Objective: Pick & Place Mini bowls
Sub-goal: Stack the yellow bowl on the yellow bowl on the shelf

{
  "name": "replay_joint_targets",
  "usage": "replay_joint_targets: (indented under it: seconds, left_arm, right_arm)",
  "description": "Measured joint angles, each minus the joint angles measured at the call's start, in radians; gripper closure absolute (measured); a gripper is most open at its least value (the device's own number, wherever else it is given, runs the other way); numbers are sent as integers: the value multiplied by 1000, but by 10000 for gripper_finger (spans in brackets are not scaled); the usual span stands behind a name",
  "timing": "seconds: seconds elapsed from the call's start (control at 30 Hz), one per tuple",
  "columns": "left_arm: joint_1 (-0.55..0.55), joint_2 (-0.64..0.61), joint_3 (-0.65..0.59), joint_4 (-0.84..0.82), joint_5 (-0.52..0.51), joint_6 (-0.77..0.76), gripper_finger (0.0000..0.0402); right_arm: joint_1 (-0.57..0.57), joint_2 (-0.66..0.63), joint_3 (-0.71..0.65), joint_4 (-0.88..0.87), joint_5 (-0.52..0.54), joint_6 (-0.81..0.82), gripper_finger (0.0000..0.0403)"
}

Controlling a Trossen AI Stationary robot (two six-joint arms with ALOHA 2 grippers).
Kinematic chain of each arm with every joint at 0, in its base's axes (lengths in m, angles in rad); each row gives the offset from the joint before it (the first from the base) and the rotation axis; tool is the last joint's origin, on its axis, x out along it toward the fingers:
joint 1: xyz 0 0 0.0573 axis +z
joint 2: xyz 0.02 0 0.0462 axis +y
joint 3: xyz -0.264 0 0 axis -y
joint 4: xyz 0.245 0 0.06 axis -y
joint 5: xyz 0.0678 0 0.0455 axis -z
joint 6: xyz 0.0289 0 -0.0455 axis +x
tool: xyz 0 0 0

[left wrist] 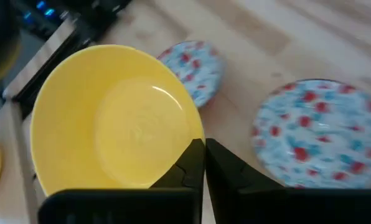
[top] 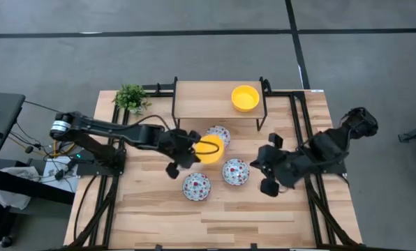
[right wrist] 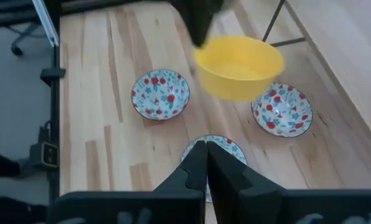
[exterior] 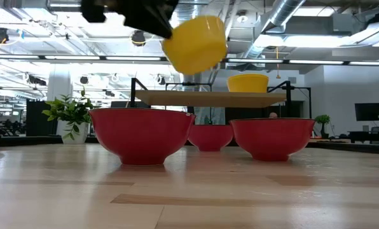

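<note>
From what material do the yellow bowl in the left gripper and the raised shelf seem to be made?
The held yellow bowl, pinched at its rim by the left gripper: probably plastic or glazed ceramic; its smooth, uniform colour carries a soft highlight, which fits either.

The raised shelf: a pale wooden board with visible grain, matte, on thin dark legs that look like metal.

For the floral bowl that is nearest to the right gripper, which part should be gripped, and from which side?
Best on its rim, from above. The floral bowl stands upright and open on the table, walls flaring outward, so one finger inside and one outside should pinch the thin edge. The side facing the right gripper looks free; the other bowls stand apart from it.
</note>
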Motion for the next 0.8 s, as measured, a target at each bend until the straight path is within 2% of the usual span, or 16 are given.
replay_joint_targets:
  seconds: [0.17,0.33,0.53,0.8]
  left_arm:
    - [-53,-28,0,-78,4,64,394]
    - [-96,-26,0,-93,3,58,393]
    - [-116,-24,0,-101,-22,35,393]
    - [-116,-24,0,-127,-42,32,393]
  right_arm:
    - [-112,42,0,34,-119,-182,401]
    - [-189,131,0,99,-131,-309,402]
    - [-242,211,0,108,-131,-271,402]
    - [-280,227,0,200,-124,-99,402]
